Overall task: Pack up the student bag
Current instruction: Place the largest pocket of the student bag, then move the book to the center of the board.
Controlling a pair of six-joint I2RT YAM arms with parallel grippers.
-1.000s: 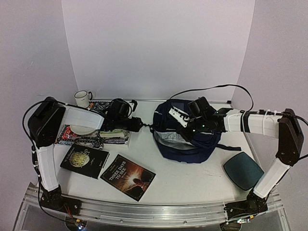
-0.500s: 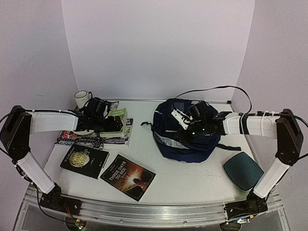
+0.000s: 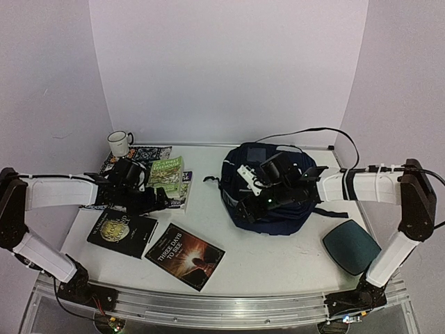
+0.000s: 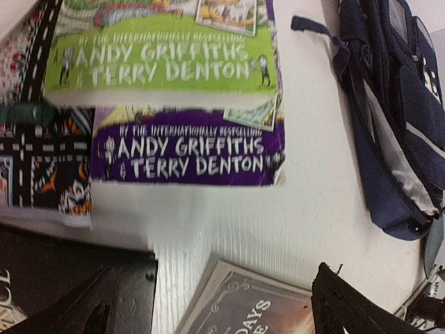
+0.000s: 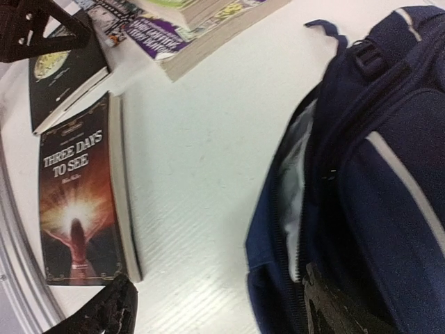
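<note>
The student bag, navy with white piping, lies right of the table's centre with its zip mouth open, showing pale grey lining. My right gripper hovers over the bag's left edge, open; one finger is above the bag and the other above bare table, with nothing held. My left gripper is open and empty over the table between the books, well left of the bag.
A stack of green and purple paperbacks lies at the left. Nearer are a black book and "Three Days to See". A white mug stands at the back left, and a teal pouch lies at the front right.
My left arm pulled back from the bag's left side to the books, its jaws widening. My right gripper went from shut to open and slid to the bag's left edge.
</note>
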